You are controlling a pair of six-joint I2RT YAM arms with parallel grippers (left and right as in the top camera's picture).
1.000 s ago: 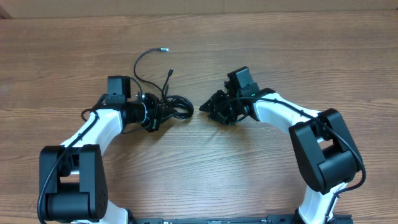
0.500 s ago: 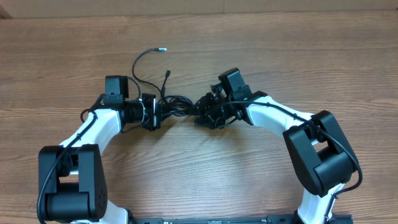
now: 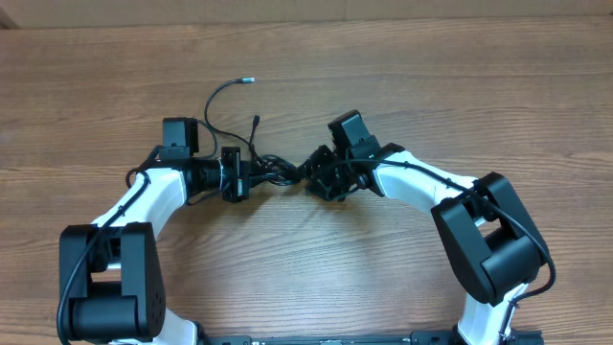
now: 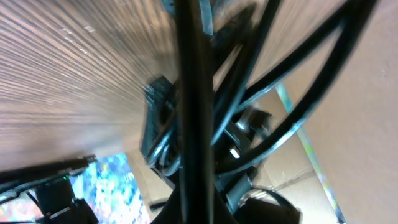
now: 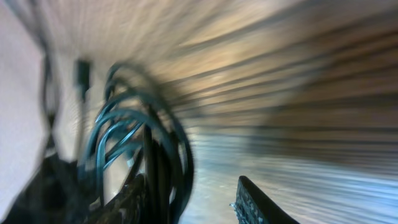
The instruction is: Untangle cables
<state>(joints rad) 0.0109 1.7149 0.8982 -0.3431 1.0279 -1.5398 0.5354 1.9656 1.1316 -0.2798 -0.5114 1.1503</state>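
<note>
Overhead: both arms bowed inward off the near edge of the table, wrists meeting at mid-table.

On the left: elbow out to the side, white forearm angled up and in, wrist level, left gripper aimed right toward the other arm. Clamped tight on the cables, jaws fully closed on the near side of the bundle. From left wrist cam, blurred black cords crossing right at the lens, one thick strand running top to bottom, others fanning to upper right.

On the right: mirror pose, forearm angled up and in, right gripper aimed left, nose at the far side of the same bundle. From right wrist cam, fingers standing partway apart, approx. mid-width. Several cord loops arching up by the one at picture-left, wood grain beyond. Can't tell whether any strand is pinched there; heavy blur.

As for the cables: thin, black, bunched in a small dark knot btw. the two grippers, held up off the wood by the left one. Two loose tails out the far side:
- One long, curving up and left, then right, ending in a silver-tipped plug.
- One shorter, straight-ish, ending in a dark plug.

Both tails flat on the table, apart from the right arm.
</note>
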